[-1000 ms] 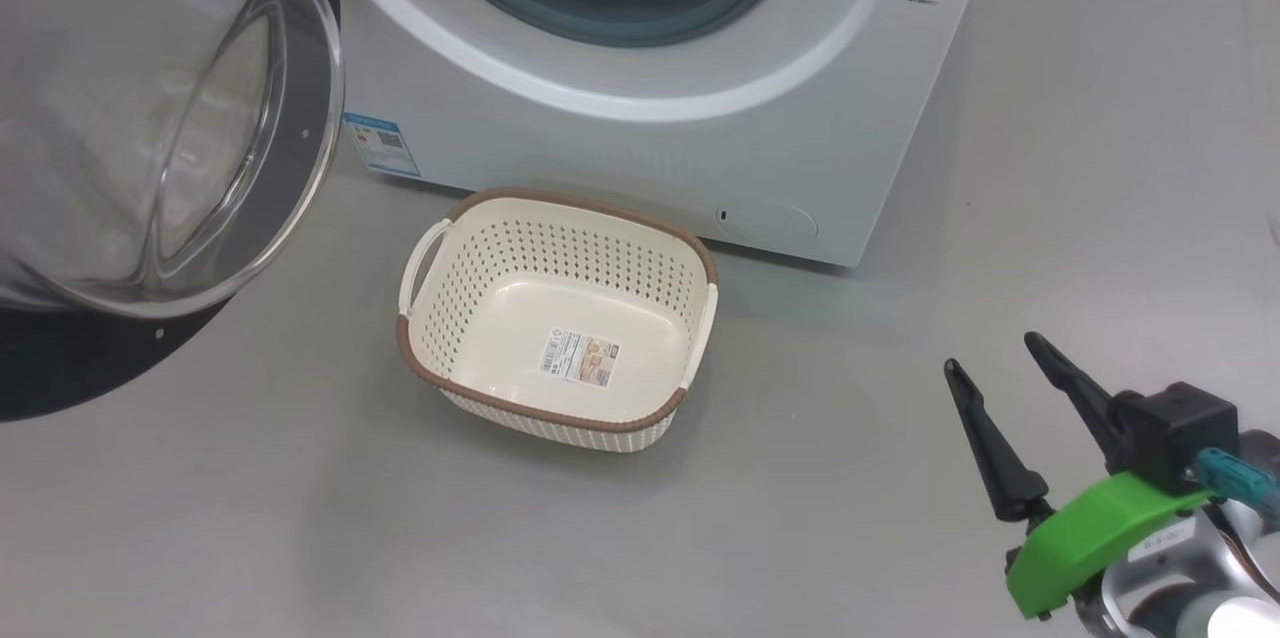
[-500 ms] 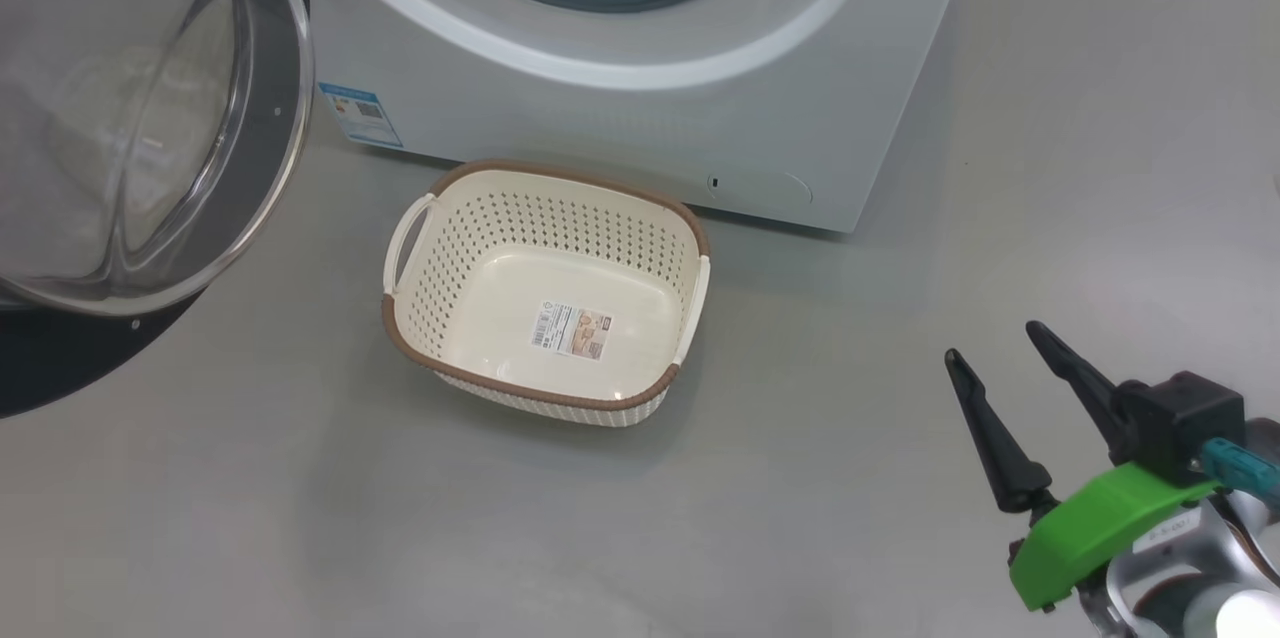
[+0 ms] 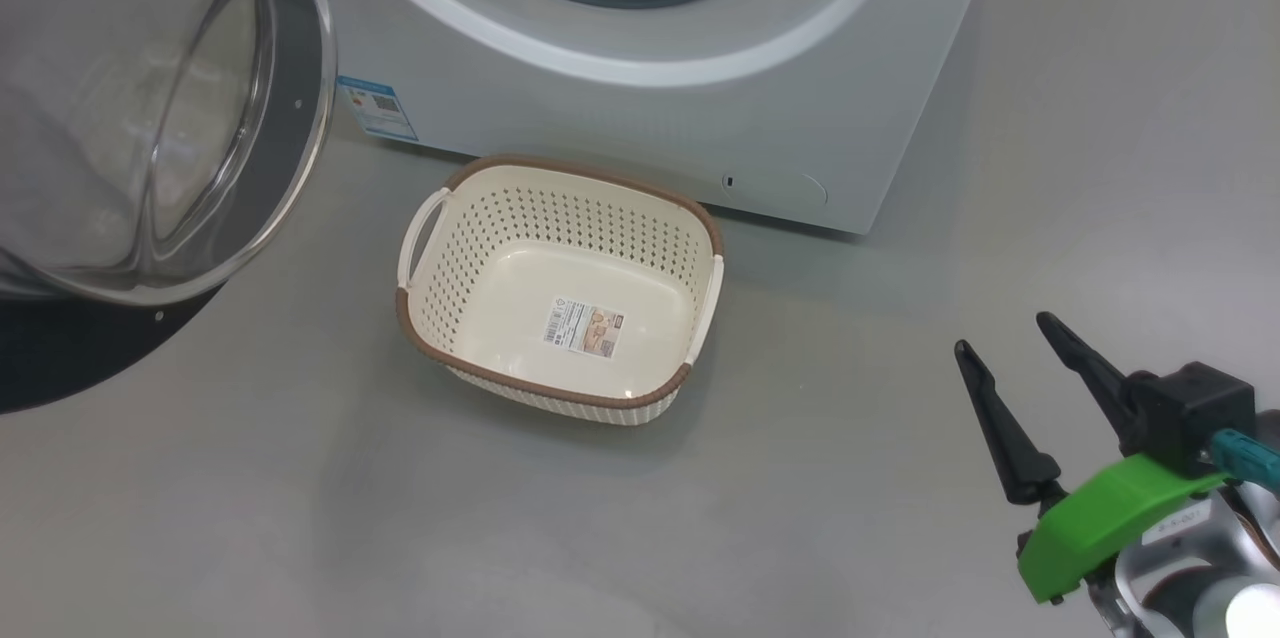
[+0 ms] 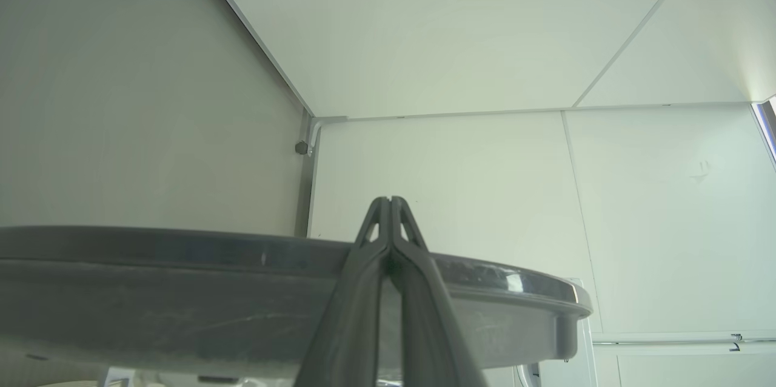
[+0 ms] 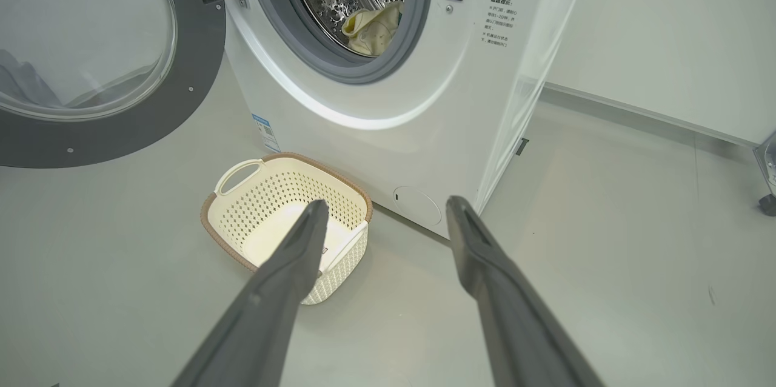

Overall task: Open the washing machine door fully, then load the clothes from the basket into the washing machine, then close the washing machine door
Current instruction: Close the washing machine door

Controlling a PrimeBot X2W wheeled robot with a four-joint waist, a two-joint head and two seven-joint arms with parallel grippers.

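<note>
Now the door: loading looks finished, and closing is the step in hand.

Your washing machine point(image 3: 640, 108) stands with its mouth uncovered, and the washing machine door point(image 3: 130, 148) hangs swung wide to the left of it. The basket point(image 3: 560, 223) sits on the floor just in front of the machine, holding nothing but its label. The clothes point(image 5: 371, 29) lie inside the drum, so I judge that only the closing is left. Your left jaws are pressed together, fingertips point(image 4: 381, 212) poking past the door's dark rim; you cannot tell whether they touch it. Your right jaws stand wide, fingers point(image 3: 1000, 428) holding nothing, low on the right and well apart from the basket. Next you need to push the door round on its hinge until it latches, keeping the right arm out of its path.
</note>
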